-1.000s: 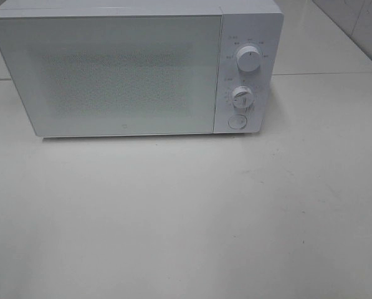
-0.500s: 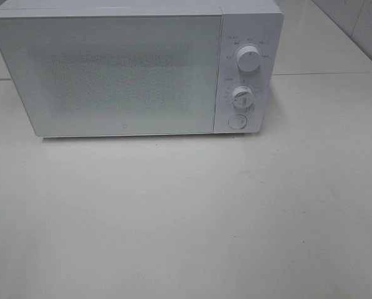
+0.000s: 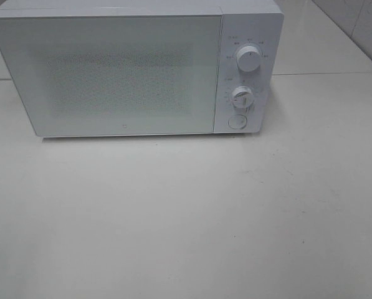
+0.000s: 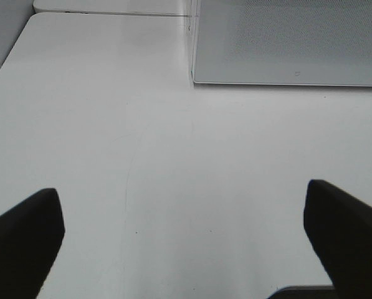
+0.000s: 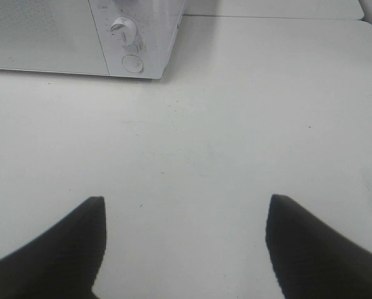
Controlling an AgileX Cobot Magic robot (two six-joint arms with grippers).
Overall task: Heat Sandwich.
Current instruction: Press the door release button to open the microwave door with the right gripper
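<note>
White table (image 3: 173,218) holds closed microwave (image 3: 136,68); interior unclear behind mesh door (image 3: 104,78).

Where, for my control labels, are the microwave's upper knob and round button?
upper knob (image 3: 248,60): exterior high view, knob's centre.
round button (image 3: 237,121): exterior high view, button's face.

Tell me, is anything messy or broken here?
Nothing stands out. The microwave sits straight on the table, door shut, with no spills. No sandwich is in sight, though.

Lab-style table (image 3: 186,218) with microwave (image 3: 111,68)
</note>
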